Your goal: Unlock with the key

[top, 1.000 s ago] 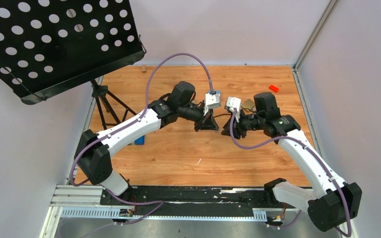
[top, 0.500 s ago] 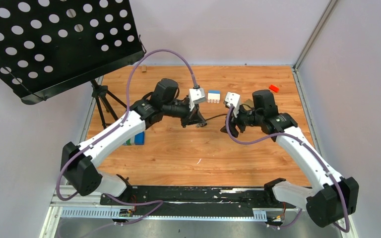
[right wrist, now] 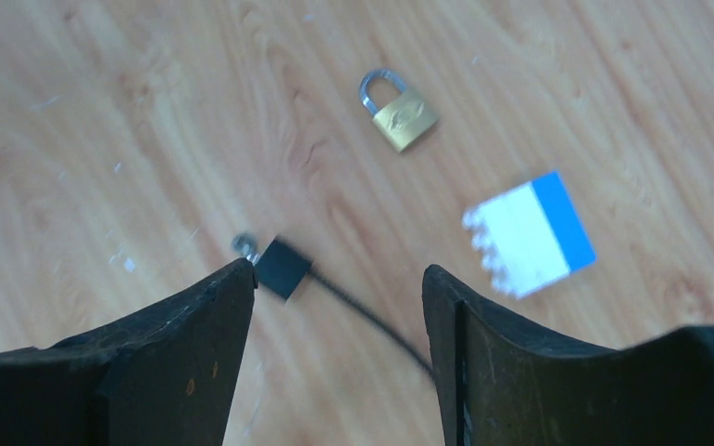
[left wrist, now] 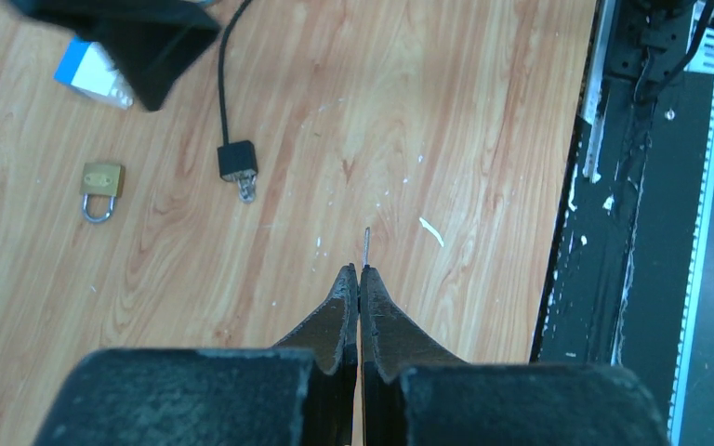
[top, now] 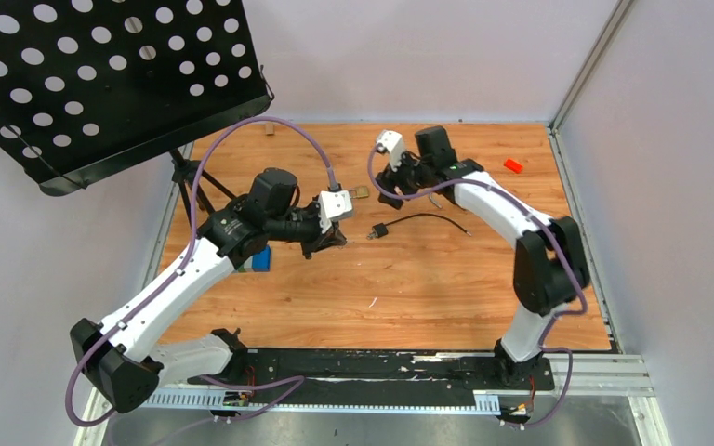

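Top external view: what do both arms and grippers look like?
The left arm and right arm match: white shells, black joints, a purple cable looping along each, a camera box at the wrist. The left gripper and right gripper have black tapered fingers.

Thin and dull grey, the key (left wrist: 365, 243) showed edge-on as a small sliver, pinched between the closed tips of the left gripper (left wrist: 360, 272) and pointing straight forward.

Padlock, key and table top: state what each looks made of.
Padlock: brass-looking yellow body with a dull sheen; bright silvery shackle, likely steel.
Key: thin dull grey sliver, seemingly metal.
Table top: wood or wood-look laminate, with orange-brown grain; cannot tell which.
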Robot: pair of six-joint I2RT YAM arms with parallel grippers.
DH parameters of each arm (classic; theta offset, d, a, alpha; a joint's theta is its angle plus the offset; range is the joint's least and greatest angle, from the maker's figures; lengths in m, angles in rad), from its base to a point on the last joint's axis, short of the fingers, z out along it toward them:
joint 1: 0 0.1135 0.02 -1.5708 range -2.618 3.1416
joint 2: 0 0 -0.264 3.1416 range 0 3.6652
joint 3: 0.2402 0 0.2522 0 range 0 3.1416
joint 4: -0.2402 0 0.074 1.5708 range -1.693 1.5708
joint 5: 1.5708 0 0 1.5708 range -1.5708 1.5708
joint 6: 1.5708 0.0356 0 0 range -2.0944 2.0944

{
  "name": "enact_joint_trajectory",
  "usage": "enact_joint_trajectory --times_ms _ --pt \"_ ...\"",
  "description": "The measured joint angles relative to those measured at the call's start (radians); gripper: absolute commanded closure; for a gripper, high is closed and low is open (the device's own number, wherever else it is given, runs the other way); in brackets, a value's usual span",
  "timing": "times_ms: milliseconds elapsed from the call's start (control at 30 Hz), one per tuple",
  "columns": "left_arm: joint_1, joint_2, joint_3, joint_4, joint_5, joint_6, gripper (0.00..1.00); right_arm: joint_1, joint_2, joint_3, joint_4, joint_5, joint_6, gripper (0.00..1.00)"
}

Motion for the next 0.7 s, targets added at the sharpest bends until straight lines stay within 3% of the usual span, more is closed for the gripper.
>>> enact_joint_trajectory --times_ms 200,467,700 --pt "0.000 -0.024 -0.035 -0.047 -0.015 0.040 1.00 0.030 0.295 0.273 0.037 0.084 0.057 0.31" --pt "0.000 -0.028 -0.056 -0.051 -0.022 0.045 1.00 0.031 0.555 0.547 0.006 0.147 0.153 0.32" --pt "0.000 -0.033 -0.066 -0.048 -0.034 0.047 1.00 0.032 0.682 0.655 -0.045 0.154 0.231 0.33"
